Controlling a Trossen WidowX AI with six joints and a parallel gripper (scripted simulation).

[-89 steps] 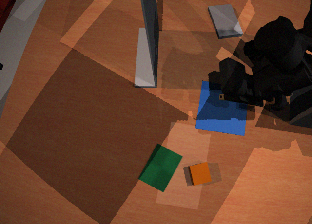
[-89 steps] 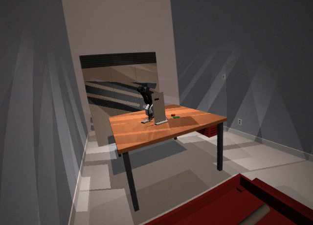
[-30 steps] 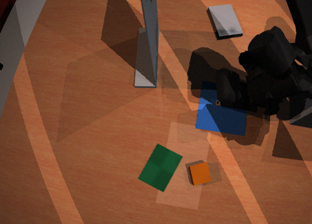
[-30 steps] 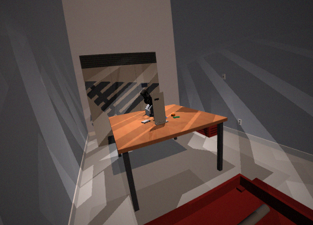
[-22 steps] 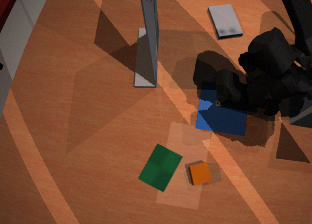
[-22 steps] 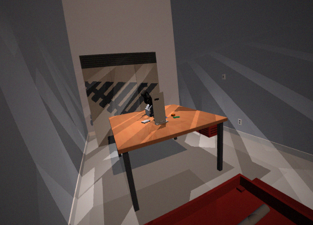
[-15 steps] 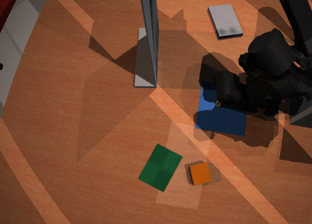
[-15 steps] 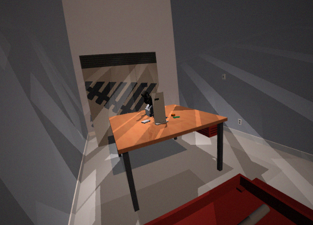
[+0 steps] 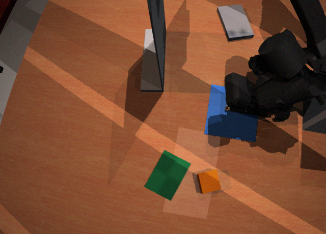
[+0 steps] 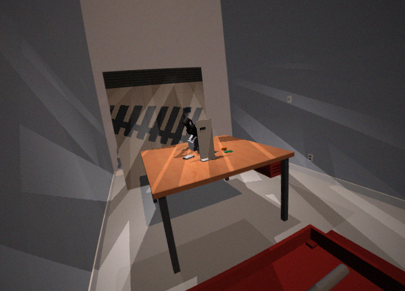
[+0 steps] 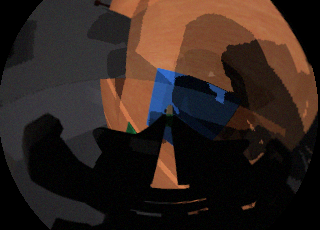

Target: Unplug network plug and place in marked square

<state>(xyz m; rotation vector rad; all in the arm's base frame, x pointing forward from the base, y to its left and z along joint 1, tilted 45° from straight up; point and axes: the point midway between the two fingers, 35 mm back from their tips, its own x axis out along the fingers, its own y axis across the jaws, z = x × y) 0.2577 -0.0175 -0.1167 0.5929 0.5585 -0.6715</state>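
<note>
plug (image 9: 227, 108) pinched in gripper (image 9: 231, 106), over blue square (image 9: 231, 123)

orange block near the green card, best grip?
Come straight down on the orange block and close the jaws across two opposite flat side faces. It sits flat and boxy; the green card lies close on one side, so pinch the pair of faces that keeps the fingers off it. The gripper currently holds the plug.
</note>
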